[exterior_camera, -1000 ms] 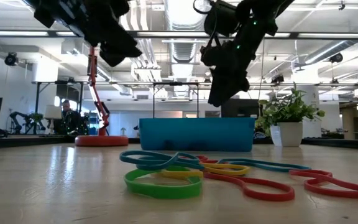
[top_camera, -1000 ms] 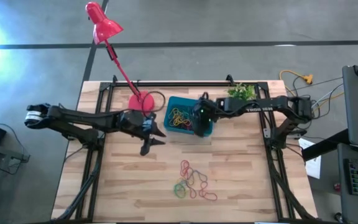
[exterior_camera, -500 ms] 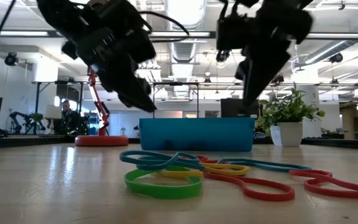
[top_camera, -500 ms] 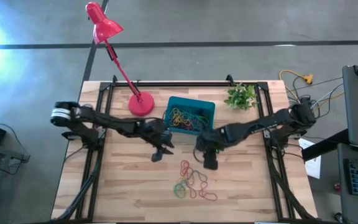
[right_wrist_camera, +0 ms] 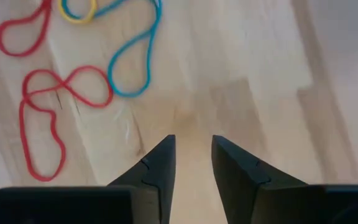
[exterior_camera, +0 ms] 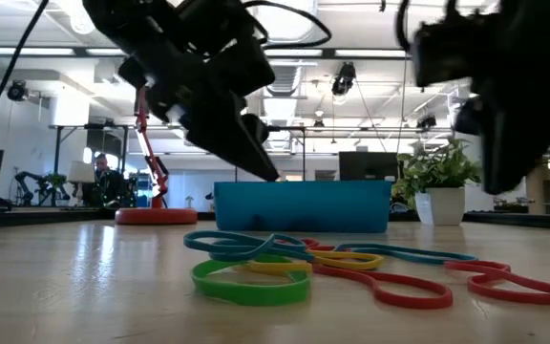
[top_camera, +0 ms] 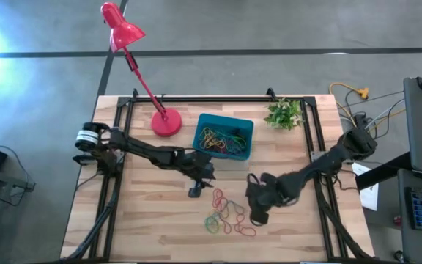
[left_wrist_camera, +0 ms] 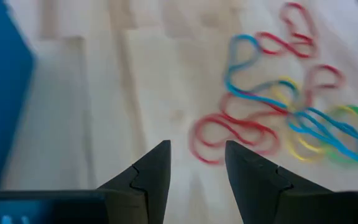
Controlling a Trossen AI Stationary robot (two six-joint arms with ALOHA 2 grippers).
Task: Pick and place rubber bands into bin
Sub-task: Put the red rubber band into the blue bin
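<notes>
Both arms had swung away from the bin (top_camera: pixel 223 137) within the past second, the right pincer (top_camera: pixel 257 214) travelling from above it to the far side of the loose rubber bands (top_camera: pixel 229 213), while the left pincer (top_camera: pixel 195 191) moved from near the red lamp base (top_camera: pixel 165 122) to the gap between bin and pile. The bin, already holding a tangle of bands, sat on the table (top_camera: pixel 138 220) beside the lamp base; the remaining bands lay scattered well clear of its near wall. The right wrist view showed its pincer (right_wrist_camera: pixel 190 152) with a narrow gap between the fingers and nothing held, bare wood beneath and a red and a teal loop just ahead. The left pincer (left_wrist_camera: pixel 196 163) stood moderately open, also empty, pointing at a red loop. A clean pick would likely call for lowering the fingers astride a single strand at the pile's edge, pressing to the wood before closing, so neighbouring loops were not dragged along.
</notes>
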